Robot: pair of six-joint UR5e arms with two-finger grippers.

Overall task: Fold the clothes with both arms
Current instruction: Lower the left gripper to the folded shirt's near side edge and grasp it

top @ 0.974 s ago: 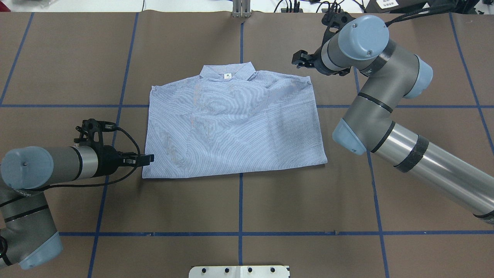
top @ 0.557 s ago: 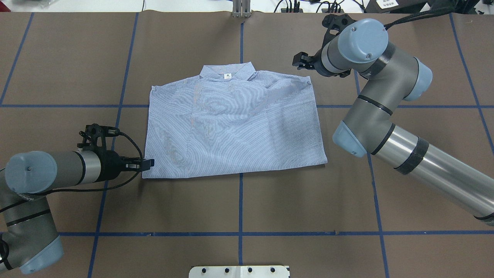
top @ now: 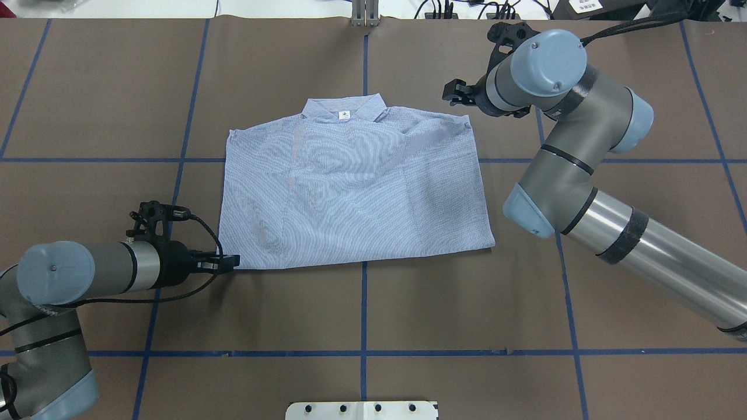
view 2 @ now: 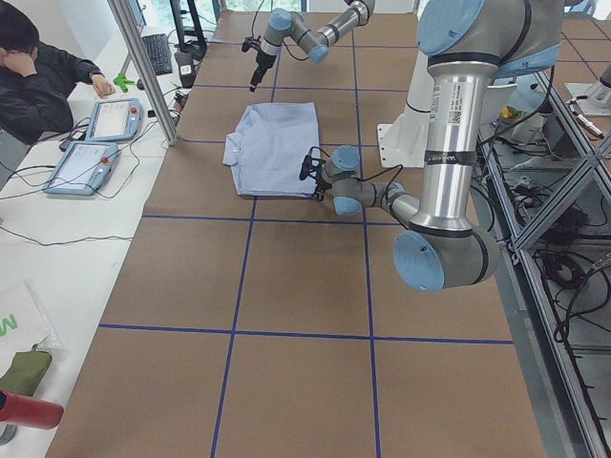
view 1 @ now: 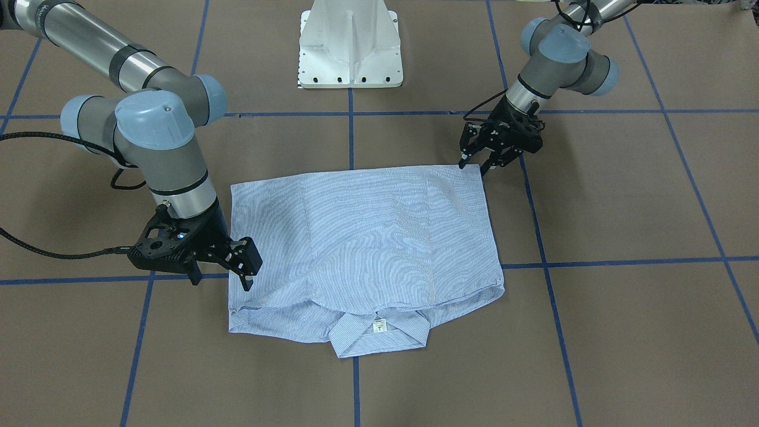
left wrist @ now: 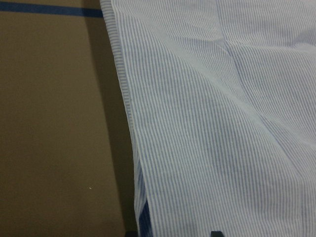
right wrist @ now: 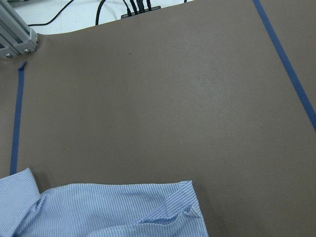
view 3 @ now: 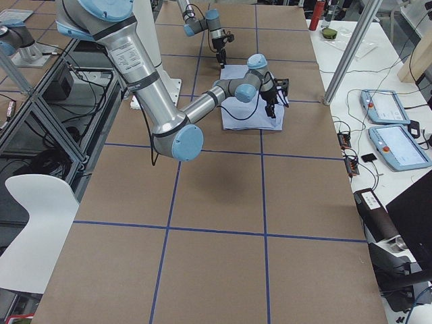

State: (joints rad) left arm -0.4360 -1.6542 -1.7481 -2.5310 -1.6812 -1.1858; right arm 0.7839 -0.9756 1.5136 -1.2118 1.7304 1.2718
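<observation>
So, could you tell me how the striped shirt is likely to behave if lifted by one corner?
Probably floppy: the shirt lies in soft wrinkled layers, so a lifted corner would likely drape. Folds show through it, so it seems thin and light; a push would probably bunch it, not slide it whole.

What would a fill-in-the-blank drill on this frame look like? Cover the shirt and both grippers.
1. The light blue, finely striped button-up shirt lies folded on the brown table, collar pointing ____ from the robot.
2. The black two-finger left gripper is at the shirt's near-____ corner, overhead view.
3. The black two-finger right gripper is by the shirt's ____-right corner.
4. Both grippers' jaws stand ____.
Missing: away; left; far; open.
</observation>
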